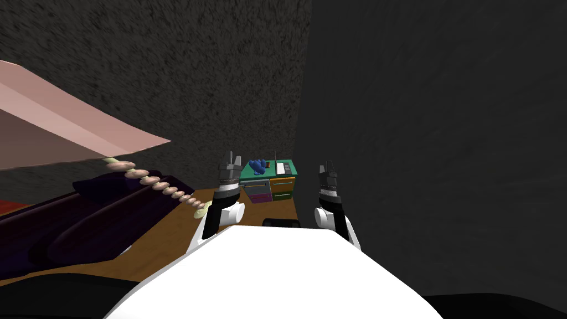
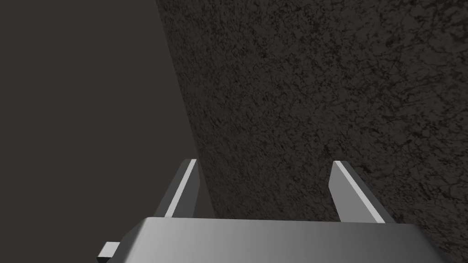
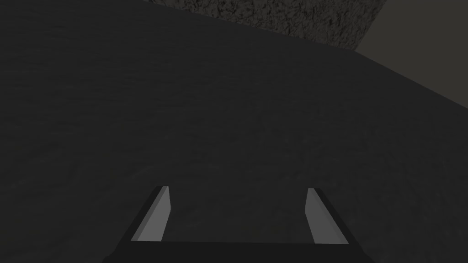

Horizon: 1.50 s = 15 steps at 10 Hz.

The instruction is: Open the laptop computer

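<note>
Laptop [image 1: 282, 167]: small pale slab on a green-topped cabinet [image 1: 246, 173] with coloured drawers, centre of head frame, right of a blue object [image 1: 257, 166]; lid position too small to tell. Left gripper [image 1: 231, 158] and right gripper [image 1: 328, 166] flank the cabinet, apart from it, fingers spread, holding nothing
</note>
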### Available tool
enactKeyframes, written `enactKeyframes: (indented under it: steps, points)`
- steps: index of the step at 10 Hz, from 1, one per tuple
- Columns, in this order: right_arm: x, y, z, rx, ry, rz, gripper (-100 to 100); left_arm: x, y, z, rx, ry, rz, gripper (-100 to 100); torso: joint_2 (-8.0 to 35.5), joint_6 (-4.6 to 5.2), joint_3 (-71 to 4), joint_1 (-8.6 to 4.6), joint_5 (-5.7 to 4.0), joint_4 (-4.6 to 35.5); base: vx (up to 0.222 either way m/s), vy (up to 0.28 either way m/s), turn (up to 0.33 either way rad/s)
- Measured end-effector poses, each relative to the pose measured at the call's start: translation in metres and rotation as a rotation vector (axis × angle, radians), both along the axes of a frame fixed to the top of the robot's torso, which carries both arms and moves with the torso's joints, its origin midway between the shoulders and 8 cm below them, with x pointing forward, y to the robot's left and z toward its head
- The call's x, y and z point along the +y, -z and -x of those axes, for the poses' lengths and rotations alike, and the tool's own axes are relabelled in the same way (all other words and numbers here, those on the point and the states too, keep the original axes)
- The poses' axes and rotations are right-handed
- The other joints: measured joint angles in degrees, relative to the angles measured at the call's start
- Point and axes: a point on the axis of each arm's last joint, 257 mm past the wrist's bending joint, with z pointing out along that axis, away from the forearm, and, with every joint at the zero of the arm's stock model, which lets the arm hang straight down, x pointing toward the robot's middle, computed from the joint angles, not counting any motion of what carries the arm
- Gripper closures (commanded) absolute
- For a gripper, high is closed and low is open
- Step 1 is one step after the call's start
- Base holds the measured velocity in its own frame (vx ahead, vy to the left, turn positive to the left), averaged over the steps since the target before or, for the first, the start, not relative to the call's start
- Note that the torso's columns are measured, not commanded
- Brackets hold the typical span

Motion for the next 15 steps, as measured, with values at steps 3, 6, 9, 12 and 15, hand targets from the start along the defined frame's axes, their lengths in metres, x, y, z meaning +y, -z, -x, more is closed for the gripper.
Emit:
enactKeyframes:
  steps: [3,6,9,12,15]
  points:
    - [0.0,0.0,0.0,0.0,0.0,0.0,0,0.0,0.0,0.0,0.0,0.0,0.0,0,10.0,0.0,-20.1,0.0,0.0,10.1,0.0,0.0,0.0]
    - [0.0,0.0,0.0,0.0,0.0,0.0,0,0.0,0.0,0.0,0.0,0.0,0.0,0,22.7,0.0,-45.4,0.0,0.0,22.7,0.0,0.0,0.0]
    - [0.0,0.0,0.0,0.0,0.0,0.0,0,0.0,0.0,0.0,0.0,0.0,0.0,0,35.4,0.0,-70.7,0.0,0.0,35.4,0.0,0.0,0.0]
    - [0.001,0.007,-0.001,0.028,-0.003,0.075,-100,0.0,0.0,0.0,0.0,0.0,0.0,0,42.0,0.0,-84.3,0.13,0.04,42.0,0.018,0.05,0.0]
    - [0.0,0.018,-0.002,0.072,0.005,0.189,-100,0.0,0.0,0.0,0.0,0.0,0.0,0,42.3,0.0,-84.6,0.01,0.0,42.3,0.026,0.07,0.002]
